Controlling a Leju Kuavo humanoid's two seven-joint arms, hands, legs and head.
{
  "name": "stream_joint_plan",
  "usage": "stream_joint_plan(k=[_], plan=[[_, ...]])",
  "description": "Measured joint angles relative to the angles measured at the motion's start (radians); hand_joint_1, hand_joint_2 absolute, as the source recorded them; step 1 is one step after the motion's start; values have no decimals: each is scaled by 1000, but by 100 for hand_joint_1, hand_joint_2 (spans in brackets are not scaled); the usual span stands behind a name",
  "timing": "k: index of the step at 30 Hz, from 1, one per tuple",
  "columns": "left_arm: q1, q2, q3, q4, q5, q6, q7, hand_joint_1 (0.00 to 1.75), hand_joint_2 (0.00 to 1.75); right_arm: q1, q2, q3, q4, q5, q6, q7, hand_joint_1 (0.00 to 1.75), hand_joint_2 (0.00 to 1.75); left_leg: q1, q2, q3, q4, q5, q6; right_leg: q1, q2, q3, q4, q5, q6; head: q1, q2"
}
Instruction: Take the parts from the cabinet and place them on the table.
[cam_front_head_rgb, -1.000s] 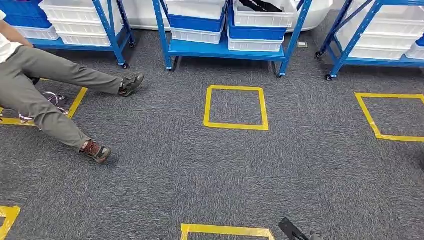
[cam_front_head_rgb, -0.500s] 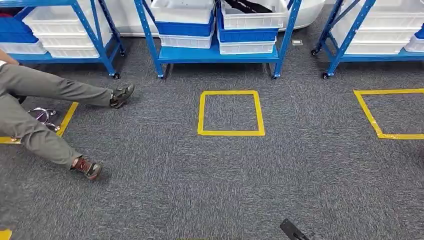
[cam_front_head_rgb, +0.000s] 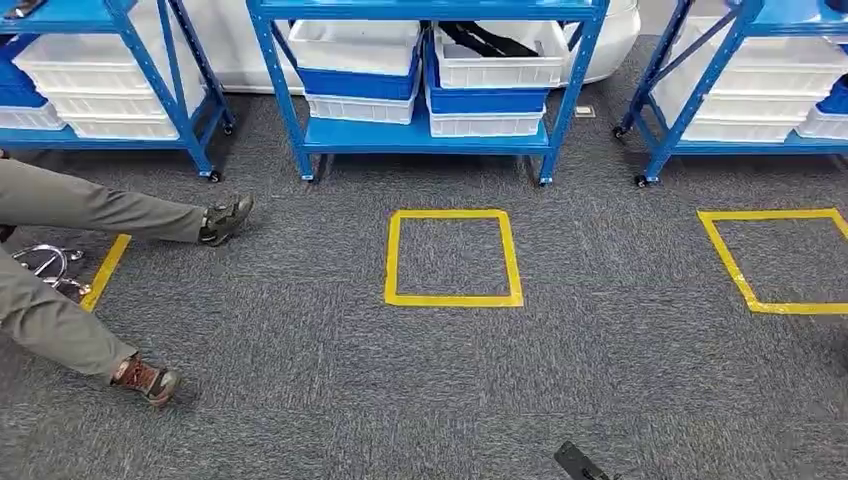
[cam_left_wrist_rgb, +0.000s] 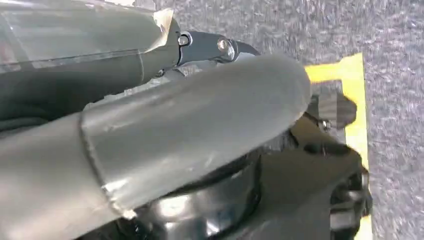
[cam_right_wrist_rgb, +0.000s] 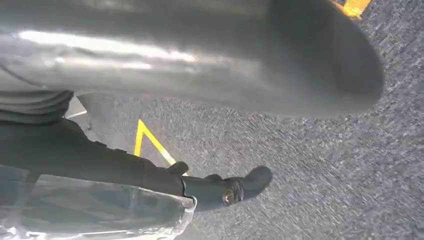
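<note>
Head view: the whole picture has slid down across the last second, so the camera has moved nearer the blue cabinet (cam_front_head_rgb: 430, 130); dark parts (cam_front_head_rgb: 485, 40) lie in a white bin (cam_front_head_rgb: 500, 55) on its lower shelf, beyond the yellow floor square (cam_front_head_rgb: 452, 258); judged, the approach is under way. Left wrist view: the left hand (cam_left_wrist_rgb: 200, 130) hangs over carpet, grip unclear. Right wrist view: the right hand (cam_right_wrist_rgb: 220, 190) too, grip unclear.

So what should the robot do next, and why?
Probably keep walking forward toward the middle blue rack, crossing the yellow floor square. The white bins holding dark parts sit beyond arm's reach, and both hands hang low over the carpet.
</note>
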Motion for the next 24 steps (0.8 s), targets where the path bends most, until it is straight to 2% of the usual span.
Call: stream_joint_plan(k=[1,2,3,4,5,6,7,8,9,10,11,12,13,14,15,16,17,18,19,20,21,22,23,24], plan=[[1,-1,0,0,2,0,0,0,0,1,-1,-3,0,1,0,0,0,0,8,-2,17,1,-15,-8,-11,-2,4,-65,33,26,0,0],[1,-1,0,0,2,0,0,0,0,2,-2,-5,0,1,0,0,0,0,13,-2,32,2,-29,-19,-22,-6,16,-137,101,58,2,0],[1,2,0,1,2,0,0,0,0,4,0,-5,2,1,0,-1,0,0,8,-2,39,5,-46,-33,-34,-16,26,-204,200,93,11,0],[2,3,0,1,2,0,0,0,0,0,0,-5,3,1,0,-1,0,0,8,0,56,13,-81,-42,-31,-41,35,-217,213,77,14,0],[-1,3,-1,1,3,0,0,0,0,0,0,-6,2,1,0,-1,0,0,6,5,77,0,-98,-56,-20,-39,48,-215,207,49,9,0],[-5,4,-1,1,3,0,-1,0,0,-1,1,-6,1,3,0,-1,0,0,8,5,102,3,-98,-62,-27,-31,64,-217,205,36,8,0],[-12,3,-1,1,3,0,-2,0,0,-8,0,-6,0,3,0,-1,0,0,11,7,106,17,-87,-64,-32,-29,69,-219,214,23,6,0],[-22,3,-2,1,3,0,-2,0,0,-15,-3,-6,-3,2,-1,-1,0,0,16,11,102,43,-81,-67,-35,-22,96,-218,220,2,1,0],[-25,2,-1,0,3,-1,-2,0,0,-19,-4,-6,-4,3,-1,-2,0,0,18,15,68,110,-61,-72,-32,-26,110,-218,210,-12,1,0],[-25,3,-1,0,3,-2,-2,0,0,-20,-5,-6,-4,4,-1,-3,0,0,19,19,5,201,-53,-80,-29,-26,120,-219,199,-20,-3,0],[-25,2,-1,0,3,-2,-1,0,0,-19,-6,-6,-4,4,-1,-3,0,0,19,22,-61,278,-69,-86,-27,-25,128,-220,189,-23,-1,0],[-23,2,-1,0,3,-2,-1,0,0,-17,-7,-6,-4,4,-1,-3,0,0,20,23,-120,331,-115,-90,-25,-25,142,-224,176,-25,-2,0],[-16,1,-2,0,3,-2,1,0,0,-10,-6,-6,-3,5,-1,-4,0,0,19,24,-169,351,-178,-91,-25,-20,165,-232,162,-25,-2,0],[-9,0,-3,0,5,-2,1,0,0,-5,-6,-6,-3,7,-1,-4,0,0,19,25,-199,343,-223,-89,-24,-15,186,-239,149,-24,-2,0],[-3,1,-3,0,5,-1,1,0,0,-3,-3,-6,-3,9,0,-4,0,0,18,25,-225,312,-248,-83,-21,-9,212,-249,134,-23,-3,0],[0,1,-3,1,5,0,1,0,0,-1,-1,-6,-2,10,0,-4,0,0,14,25,-241,262,-231,-73,-19,-7,241,-259,120,-21,-3,0],[2,1,-4,1,5,0,1,0,0,1,0,-6,-2,12,0,-4,0,0,6,26,-250,194,-156,-51,-12,-7,270,-276,106,-19,-5,0],[8,5,-3,3,7,0,1,0,0,12,4,-6,0,13,1,-5,0,0,-9,25,-253,106,11,-15,-21,-8,288,-299,93,-20,-7,0],[14,16,-3,10,10,1,1,0,0,9,20,-6,10,13,6,-5,0,0,-30,10,-257,35,180,5,-15,-1,325,-311,80,-11,6,0],[16,15,-4,9,11,1,1,0,0,-2,16,-7,8,14,9,-4,0,0,-40,-7,-239,21,208,6,-11,1,355,-341,63,-10,3,0],[16,13,-5,9,14,2,4,0,0,-2,14,-8,5,14,10,-5,0,0,-40,-4,-209,24,185,0,-4,5,394,-371,65,-10,-4,0],[10,13,-5,9,13,3,3,0,0,-3,18,-8,3,16,10,-7,0,0,-39,-4,-200,9,163,-2,0,7,406,-342,94,8,-2,0],[2,13,-4,9,13,3,2,0,0,-12,13,-8,1,17,10,-8,0,0,-44,-8,-166,2,152,2,6,9,385,-289,122,29,-7,0],[-2,6,-4,7,13,3,1,0,0,-15,7,-8,0,17,10,-7,0,0,-37,-4,-139,-6,146,8,-5,7,331,-190,141,27,-8,0]])
